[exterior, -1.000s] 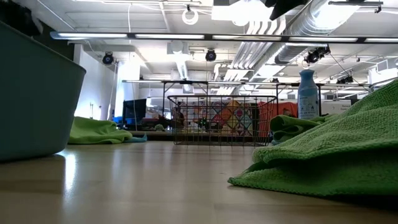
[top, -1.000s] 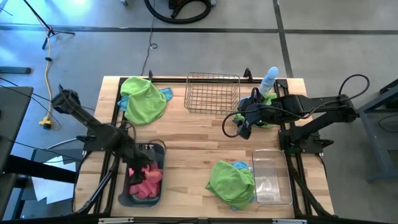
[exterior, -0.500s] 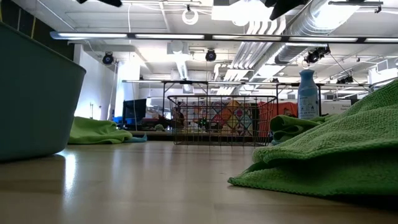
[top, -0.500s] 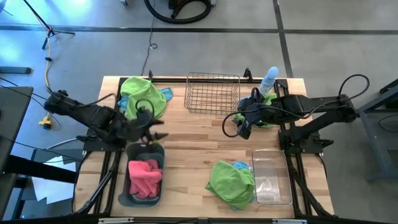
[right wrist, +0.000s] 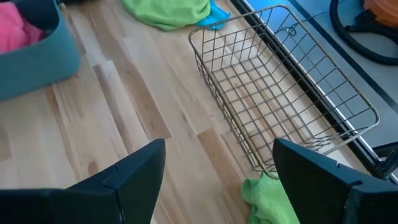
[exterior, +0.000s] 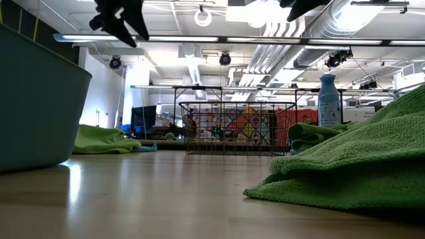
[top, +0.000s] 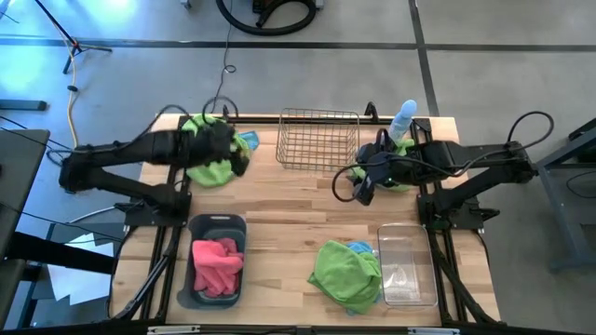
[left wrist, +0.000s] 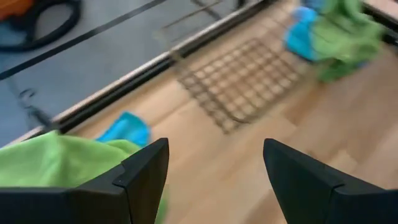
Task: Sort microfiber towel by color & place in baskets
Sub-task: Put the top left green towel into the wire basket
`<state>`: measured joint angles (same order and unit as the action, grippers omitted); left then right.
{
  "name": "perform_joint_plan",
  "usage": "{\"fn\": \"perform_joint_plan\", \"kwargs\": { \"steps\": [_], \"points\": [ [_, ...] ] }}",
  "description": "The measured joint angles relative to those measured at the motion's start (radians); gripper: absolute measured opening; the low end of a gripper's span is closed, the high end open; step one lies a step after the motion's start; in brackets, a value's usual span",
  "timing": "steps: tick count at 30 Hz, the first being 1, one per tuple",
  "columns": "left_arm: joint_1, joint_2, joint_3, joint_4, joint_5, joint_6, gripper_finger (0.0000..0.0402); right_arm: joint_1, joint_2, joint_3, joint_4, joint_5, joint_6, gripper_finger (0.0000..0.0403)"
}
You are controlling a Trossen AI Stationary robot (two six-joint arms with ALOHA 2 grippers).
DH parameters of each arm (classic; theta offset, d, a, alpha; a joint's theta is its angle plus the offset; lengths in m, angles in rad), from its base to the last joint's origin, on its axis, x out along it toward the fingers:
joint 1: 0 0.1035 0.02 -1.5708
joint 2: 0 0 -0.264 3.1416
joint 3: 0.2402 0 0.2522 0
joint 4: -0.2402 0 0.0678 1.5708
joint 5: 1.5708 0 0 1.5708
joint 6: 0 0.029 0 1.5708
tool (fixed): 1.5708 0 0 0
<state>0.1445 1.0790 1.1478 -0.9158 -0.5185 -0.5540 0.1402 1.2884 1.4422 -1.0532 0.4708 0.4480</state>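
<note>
Since the earlier frames we see the left claw [top: 226,147] has swung away from the dark grey-blue tub [top: 216,272] at 7 o'clock and now hangs over the green towel [top: 212,149] at 10 o'clock on the desk [top: 279,214]. Its fingers stand partly spread and nothing is between them; from its wrist view we see mostly bare wood beneath the gap, with green cloth and a bit of blue towel [left wrist: 124,129] to the left, and we cannot tell whether the tips touch the cloth. In the low view the claw shows high above the desk.

Pink towels [top: 218,264] lie inside the grey-blue tub. A brass-coloured wire basket [top: 318,140] stands at 12 o'clock with no towel in it, and we see the clear tub [top: 407,264] at 5 o'clock, just beside a second green towel [top: 346,272] that has a scrap of blue showing at its far edge. A third green towel [top: 400,172] lies at 2 o'clock, near the pale blue spray bottle [top: 403,119].

We find the right claw [top: 363,191] to the left of that towel, its fingers partly apart and gripping nothing; its wrist view looks across bare wood toward the wire basket.
</note>
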Motion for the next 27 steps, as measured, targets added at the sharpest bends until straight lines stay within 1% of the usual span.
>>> {"fn": "perform_joint_plan", "kwargs": {
  "steps": [3,6,12,15,20,24,27],
  "points": [
    [0.148,-0.002,0.008,-0.029,0.046,0.073,0.0248,-0.018,0.0,0.0,0.02,0.001,0.0,0.0293],
    [0.289,0.008,0.008,-0.064,0.065,0.155,0.0248,-0.045,0.0,0.0,0.041,0.026,0.005,0.0293],
    [0.505,0.058,0.008,-0.082,0.071,0.253,0.0248,-0.111,0.0,0.0,0.054,0.045,0.062,0.0293],
    [0.585,0.085,0.008,-0.081,0.1,0.282,0.0248,-0.142,0.0,0.0,0.054,0.045,0.106,0.0293],
    [0.696,0.129,0.005,-0.071,0.193,0.305,0.0248,-0.182,0.0,0.0,0.054,0.044,0.159,0.0293],
    [0.751,0.169,-0.018,-0.051,0.195,0.296,0.0248,-0.222,0.0,0.0,0.048,0.042,0.176,0.0293],
    [0.775,0.192,-0.041,-0.055,0.196,0.273,0.0248,-0.276,0.0,0.0,0.031,0.028,0.151,0.0293]
  ]
}}
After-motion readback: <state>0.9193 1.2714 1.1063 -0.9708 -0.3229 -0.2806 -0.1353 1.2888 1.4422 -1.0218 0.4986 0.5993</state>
